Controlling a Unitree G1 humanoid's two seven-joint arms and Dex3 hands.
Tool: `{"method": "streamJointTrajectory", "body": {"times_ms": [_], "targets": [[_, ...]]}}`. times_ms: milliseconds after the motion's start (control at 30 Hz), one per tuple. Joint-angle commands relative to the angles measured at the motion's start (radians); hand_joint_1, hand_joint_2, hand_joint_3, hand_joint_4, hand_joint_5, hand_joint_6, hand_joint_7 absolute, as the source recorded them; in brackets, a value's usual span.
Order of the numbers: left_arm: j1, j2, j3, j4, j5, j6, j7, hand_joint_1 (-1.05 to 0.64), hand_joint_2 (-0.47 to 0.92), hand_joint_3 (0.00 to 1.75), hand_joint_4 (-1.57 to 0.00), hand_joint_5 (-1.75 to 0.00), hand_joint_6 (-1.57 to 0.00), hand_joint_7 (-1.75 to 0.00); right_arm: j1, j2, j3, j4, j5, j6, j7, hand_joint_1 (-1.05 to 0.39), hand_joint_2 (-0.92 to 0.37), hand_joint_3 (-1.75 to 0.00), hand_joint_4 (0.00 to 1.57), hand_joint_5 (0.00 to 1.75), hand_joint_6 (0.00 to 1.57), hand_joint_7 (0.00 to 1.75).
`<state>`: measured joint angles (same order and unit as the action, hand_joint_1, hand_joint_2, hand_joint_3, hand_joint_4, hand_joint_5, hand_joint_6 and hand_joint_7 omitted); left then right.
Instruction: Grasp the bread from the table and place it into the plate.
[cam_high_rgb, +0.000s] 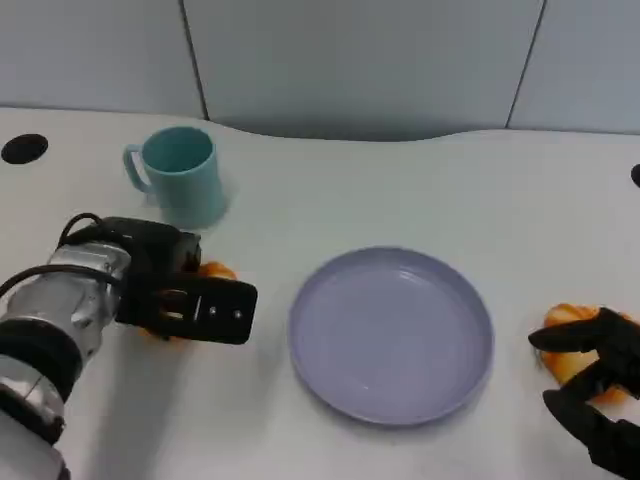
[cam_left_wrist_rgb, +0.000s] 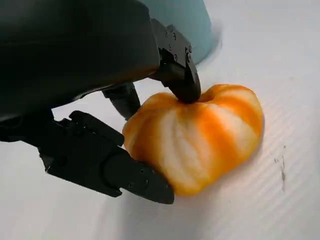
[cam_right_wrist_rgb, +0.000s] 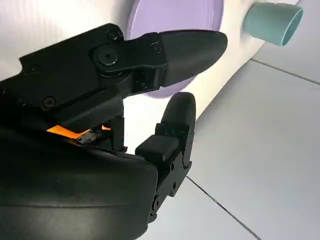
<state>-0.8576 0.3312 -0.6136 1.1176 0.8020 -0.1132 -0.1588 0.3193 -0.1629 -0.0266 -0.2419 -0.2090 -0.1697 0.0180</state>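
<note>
Your left hand (cam_left_wrist_rgb: 145, 130) grips the left bread (cam_left_wrist_rgb: 197, 137) on the bench (cam_high_rgb: 450, 190) (cup just beyond). Right hand (cam_high_rgb: 600, 395) hovers above another bun (cam_high_rgb: 570, 325). Next: lift, carry right to the plate (cam_high_rgb: 392, 335).

The left forearm (cam_high_rgb: 60, 310) is a ribbed silver cylinder with black bands, and a thin black cable (cam_high_rgb: 45, 268) loops beside it. The left hand (cam_high_rgb: 185, 295) is matte black, with a rounded shell and flat, blocky fingers (cam_left_wrist_rgb: 115, 172) dotted with small round screws. The right hand (cam_high_rgb: 600, 385) is the same matte black, its fingers (cam_right_wrist_rgb: 175, 47) ending in smooth rounded tips, with screws at the hinges.
</note>
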Motion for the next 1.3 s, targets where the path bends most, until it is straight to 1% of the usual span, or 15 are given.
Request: {"method": "streamJointTrajectory", "body": {"times_ms": [33,67,133,200,233,367,400,433,467,533,567,733,967,1133,1300], "targets": [[-0.009,-0.007,-0.007,0.031,-0.001,0.005,0.035,-0.19,0.92,0.02,-0.5,-1.73,-0.33,-1.62,0.0,-0.011,-0.02,0.003,0.006,-0.026,-0.008,-0.28,-0.92,-0.32,0.53,1.33,0.49,0.95],[-0.009,-0.008,-0.003,0.038,-0.009,-0.003,0.048,-0.19,0.92,0.02,-0.52,-1.74,-0.32,-1.65,0.002,-0.01,-0.02,0.001,0.003,-0.024,-0.01,-0.28,-0.92,-0.32,0.53,1.33,0.49,0.95],[-0.01,-0.01,0.008,0.053,-0.024,-0.014,0.063,-0.2,0.92,0.02,-0.54,-1.69,-0.48,-1.39,0.003,-0.01,-0.022,0.0,0.001,-0.024,-0.012,-0.28,-0.92,-0.32,0.54,1.32,0.49,0.94],[-0.012,-0.016,0.019,0.072,-0.04,-0.019,0.077,-0.23,0.92,0.04,-0.62,-1.39,-0.71,-0.77,0.003,-0.011,-0.025,0.002,0.002,-0.03,-0.013,-0.28,-0.92,-0.32,0.55,1.32,0.5,0.94],[-0.012,-0.018,0.024,0.081,-0.047,-0.022,0.085,-0.25,0.92,0.04,-0.62,-1.46,-0.74,-0.77,0.003,-0.012,-0.026,0.004,0.003,-0.033,-0.012,-0.28,-0.92,-0.32,0.55,1.31,0.5,0.94],[-0.009,-0.025,0.042,0.102,-0.068,-0.037,0.12,-0.27,0.92,0.05,-0.73,-1.37,-0.84,-0.66,0.004,-0.01,-0.03,0.001,-0.002,-0.03,-0.011,-0.27,-0.92,-0.32,0.56,1.3,0.5,0.94],[-0.006,-0.027,0.05,0.105,-0.077,-0.04,0.13,-0.25,0.92,0.05,-0.72,-1.55,-0.74,-1.07,0.004,-0.01,-0.031,0.0,-0.001,-0.029,-0.01,-0.27,-0.92,-0.32,0.56,1.29,0.5,0.93],[-0.004,-0.03,0.057,0.106,-0.086,-0.041,0.138,-0.23,0.92,0.03,-0.71,-1.61,-0.68,-1.22,0.004,-0.011,-0.032,0.001,-0.001,-0.03,-0.008,-0.27,-0.92,-0.32,0.56,1.29,0.5,0.93],[-0.002,-0.032,0.067,0.108,-0.096,-0.043,0.143,-0.23,0.92,0.03,-0.71,-1.65,-0.67,-1.28,0.003,-0.011,-0.032,0.001,-0.004,-0.029,-0.009,-0.26,-0.92,-0.32,0.56,1.28,0.5,0.93],[-0.001,-0.036,0.079,0.11,-0.109,-0.043,0.148,-0.19,0.92,0.04,-0.73,-1.73,-0.58,-1.65,0.003,-0.01,-0.033,0.0,-0.002,-0.026,-0.007,-0.27,-0.92,-0.32,0.57,1.27,0.51,0.92],[-0.001,-0.036,0.085,0.11,-0.117,-0.043,0.144,-0.19,0.92,0.04,-0.75,-1.74,-0.58,-1.69,0.003,-0.009,-0.033,0.0,0.001,-0.024,-0.005,-0.26,-0.92,-0.32,0.57,1.27,0.51,0.92],[-0.004,-0.003,0.114,0.08,-0.156,-0.096,0.113,-0.17,0.9,0.03,-0.74,-1.75,-0.56,-1.75,-0.001,-0.004,-0.032,0.008,0.007,-0.027,-0.006,-0.26,-0.92,-0.31,0.58,1.26,0.52,0.91],[-0.02,0.067,0.193,-0.033,-0.248,-0.104,-0.054,-0.13,0.9,0.01,-0.78,-1.75,-0.6,-1.75,-0.01,-0.003,-0.028,0.012,-0.004,-0.02,-0.011,-0.26,-0.92,-0.3,0.59,1.25,0.53,0.9],[0.023,0.138,0.228,-0.255,-0.28,-0.118,-0.148,-0.12,0.89,0.01,-0.76,-1.75,-0.57,-1.75,-0.021,-0.003,-0.025,0.019,-0.003,-0.007,-0.006,-0.27,-0.92,-0.3,0.6,1.24,0.54,0.89],[0.075,0.157,0.258,-0.468,-0.323,-0.123,-0.218,-0.1,0.89,0.01,-0.75,-1.75,-0.55,-1.75,-0.036,-0.001,-0.019,0.035,-0.01,-0.014,-0.015,-0.26,-0.92,-0.28,0.61,1.24,0.56,0.88]]}}
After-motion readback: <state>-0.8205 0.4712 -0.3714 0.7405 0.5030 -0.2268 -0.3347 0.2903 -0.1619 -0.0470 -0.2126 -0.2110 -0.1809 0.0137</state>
